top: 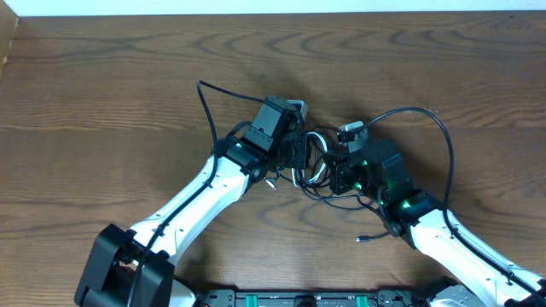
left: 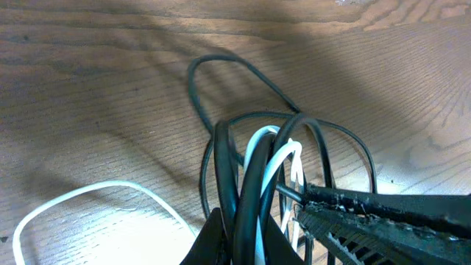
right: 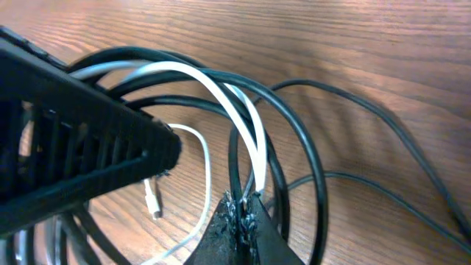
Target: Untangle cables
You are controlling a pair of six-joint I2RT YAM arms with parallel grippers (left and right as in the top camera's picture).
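The cables [top: 314,168] lie bunched at the table's middle, between my two grippers. In the left wrist view my left gripper [left: 246,224] is shut on a bundle of black cable loops [left: 221,169] and white strands [left: 283,158]. In the right wrist view my right gripper [right: 243,205] is shut on one thin black strand [right: 234,158]; the white cable [right: 221,92] arches just behind it. A white plug [right: 153,200] lies on the wood. From above, the left gripper [top: 299,158] and the right gripper [top: 334,166] nearly touch.
One black cable loops out wide to the right [top: 439,136], and a black plug end [top: 363,239] lies near the front. A white loop [left: 73,197] rests on the wood left of the bundle. The table's left edge [top: 7,51] is far off.
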